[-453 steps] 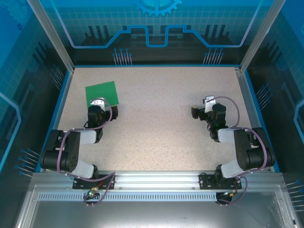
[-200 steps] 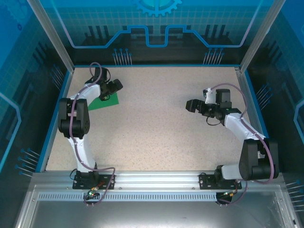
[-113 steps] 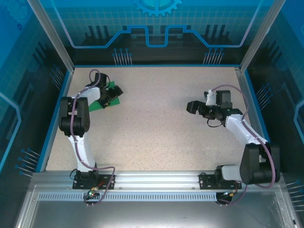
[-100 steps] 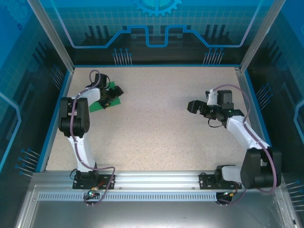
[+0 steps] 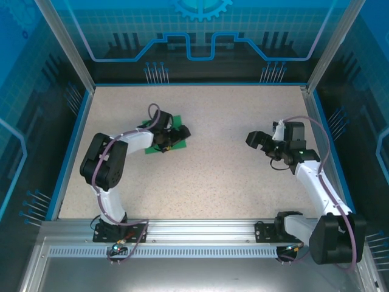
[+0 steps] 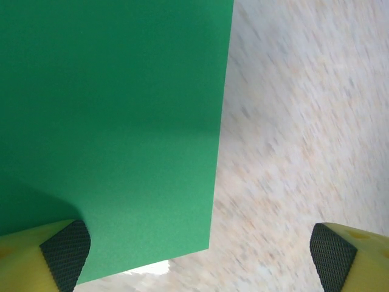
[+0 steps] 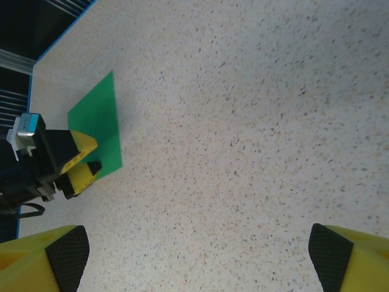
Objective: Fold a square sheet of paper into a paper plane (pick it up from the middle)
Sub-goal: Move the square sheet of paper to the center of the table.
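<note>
The square sheet of paper (image 5: 151, 149) is bright green and lies flat and unfolded on the speckled table, left of the middle. My left gripper (image 5: 176, 135) is low over it and open. In the left wrist view the left pad (image 6: 65, 250) is over the sheet (image 6: 109, 121) near its corner, and the other pad is over bare table; my left gripper (image 6: 200, 249) grasps nothing. My right gripper (image 5: 254, 139) hovers open over bare table at the right. Its wrist view shows my right gripper (image 7: 197, 249) empty, with the sheet (image 7: 97, 125) far off. A paper plane is out of view.
A blue rim (image 5: 78, 143) and glass walls enclose the table. The aluminium rail (image 5: 200, 230) with both arm bases runs along the near edge. Bare speckled table (image 5: 213, 176) lies between the two grippers.
The left gripper and the green sheet under it have slid from the back left corner toward the middle and nearer. The right gripper has drifted slightly right and nearer.
</note>
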`<action>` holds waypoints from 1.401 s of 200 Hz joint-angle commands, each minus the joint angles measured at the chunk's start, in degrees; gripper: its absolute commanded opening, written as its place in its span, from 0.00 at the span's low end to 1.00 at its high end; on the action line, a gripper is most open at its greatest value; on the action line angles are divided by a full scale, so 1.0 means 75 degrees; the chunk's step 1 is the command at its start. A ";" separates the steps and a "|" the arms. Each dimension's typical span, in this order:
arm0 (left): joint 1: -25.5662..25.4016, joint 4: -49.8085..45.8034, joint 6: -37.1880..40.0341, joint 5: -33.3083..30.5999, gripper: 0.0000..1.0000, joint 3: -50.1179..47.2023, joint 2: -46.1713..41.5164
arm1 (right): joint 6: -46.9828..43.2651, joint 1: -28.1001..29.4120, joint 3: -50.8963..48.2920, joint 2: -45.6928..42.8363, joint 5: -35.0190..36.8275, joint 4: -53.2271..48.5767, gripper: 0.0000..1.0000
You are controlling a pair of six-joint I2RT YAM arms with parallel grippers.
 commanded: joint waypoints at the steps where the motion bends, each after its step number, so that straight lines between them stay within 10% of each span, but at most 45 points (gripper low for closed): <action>1: -0.0771 -0.0488 -0.0815 0.0642 0.98 -0.0636 -0.0086 | 0.0128 0.0406 0.0123 0.0487 -0.0392 -0.0290 0.91; 74: -0.1004 -0.1774 -0.0188 -0.1826 0.99 -0.1162 -0.3153 | 0.0883 0.2813 0.1814 0.2585 0.1295 -0.0472 0.97; 153: 0.0850 -0.1675 -0.0338 -0.2299 0.98 -0.3646 -0.6752 | 0.1625 0.4714 0.5076 0.6110 0.0845 -0.0380 0.78; 280: 0.1042 -0.1222 0.0014 -0.2375 0.98 -0.4543 -0.8273 | 0.1746 0.5258 0.6429 0.8399 0.0785 -0.1289 0.65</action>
